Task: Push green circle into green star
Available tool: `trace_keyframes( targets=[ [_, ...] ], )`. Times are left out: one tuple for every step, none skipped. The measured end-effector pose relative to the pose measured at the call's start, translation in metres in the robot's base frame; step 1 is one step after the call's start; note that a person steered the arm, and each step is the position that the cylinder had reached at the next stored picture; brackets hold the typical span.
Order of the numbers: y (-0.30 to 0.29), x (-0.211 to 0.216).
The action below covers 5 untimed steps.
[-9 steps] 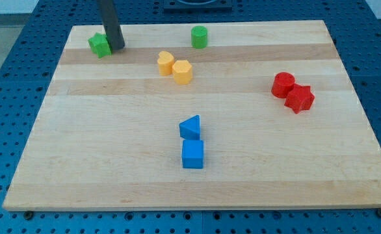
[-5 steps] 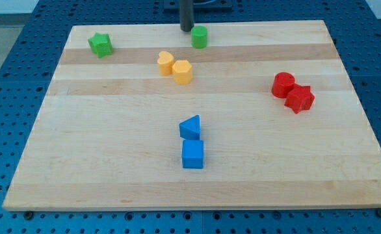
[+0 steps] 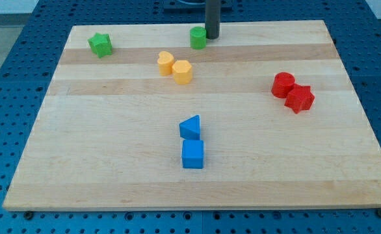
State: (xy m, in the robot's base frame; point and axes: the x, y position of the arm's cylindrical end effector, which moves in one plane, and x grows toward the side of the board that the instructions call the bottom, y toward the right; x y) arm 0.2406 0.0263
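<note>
Right up at the top edge of the frame, a bit right of centre, my tip [image 3: 211,37] sits on the wooden board [image 3: 112,162], and there's no gripper on this rig at all, just the plain dark rod, so nothing to open or close. It's parked right against the right side of the green circle [image 3: 198,38], touching it or as good as; I can't make out a gap.

Way off in the upper left of the frame is the green star [image 3: 100,44], well apart from the circle, with a long stretch of board between them.

Just below and left of the circle, two yellow blocks huddle together: a rounded yellow block [image 3: 166,62] and a yellow hexagon [image 3: 182,71], touching each other.

Over on the right side of the frame, the red circle [image 3: 283,85] and red star [image 3: 300,98] are pressed together too.

Down around the middle, slightly low, the blue triangle [image 3: 190,127] sits directly above the blue cube [image 3: 192,154], the two just about touching.
</note>
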Motion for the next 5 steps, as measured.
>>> trace_keyframes(
  targets=[
    [-0.008, 0.013],
    [-0.014, 0.021],
    [-0.02, 0.024],
    [-0.026, 0.024],
    [-0.034, 0.024]
  ],
)
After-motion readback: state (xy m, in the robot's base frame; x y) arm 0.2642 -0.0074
